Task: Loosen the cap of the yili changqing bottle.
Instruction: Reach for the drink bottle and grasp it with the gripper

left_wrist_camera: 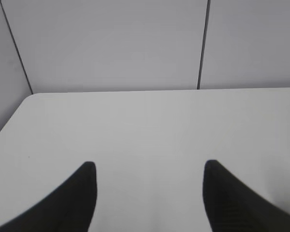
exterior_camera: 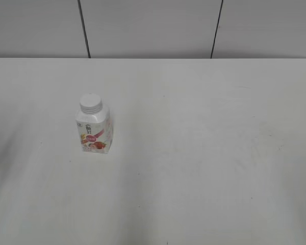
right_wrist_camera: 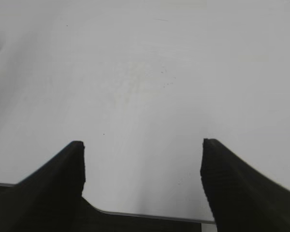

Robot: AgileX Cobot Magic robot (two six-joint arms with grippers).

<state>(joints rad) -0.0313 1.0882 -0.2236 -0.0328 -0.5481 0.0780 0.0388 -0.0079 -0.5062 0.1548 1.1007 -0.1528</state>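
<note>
The yili changqing bottle (exterior_camera: 94, 128) is found upright on the white table (exterior_camera: 204, 168), left of centre in the exterior view, standing alone with bare surface on all sides. The cap (exterior_camera: 91, 103) is seated on the neck and appears fully on; no tilt or gap can be made out at this size. The printed face with the pink-red fruit graphic is turned toward the camera.

Neither arm is seen in the exterior view. In the left wrist view the left gripper (left_wrist_camera: 150, 193) is held with its two dark fingers (left_wrist_camera: 82, 193) spread wide apart, nothing between them, only bare table and the wall panels (left_wrist_camera: 111, 43) beyond. The bottle is not picked up in this view.

In the right wrist view the right gripper (right_wrist_camera: 142, 179) is likewise spread, its fingers (right_wrist_camera: 227, 179) empty, and it is positioned over the near table edge looking down on a faintly scuffed patch of surface. The bottle is absent from this view also.

Judgement: no step is yet begun; both arms are taken to be well apart from the bottle. The step in hand is the approach. The next move is expected to call for one gripper to be closed around the bottle body to hold it steady, and the other to be brought down over the cap, centred on its ribbed edge, before any twist is applied. As the bottle is light and narrow, tipping during first contact is a risk.
</note>
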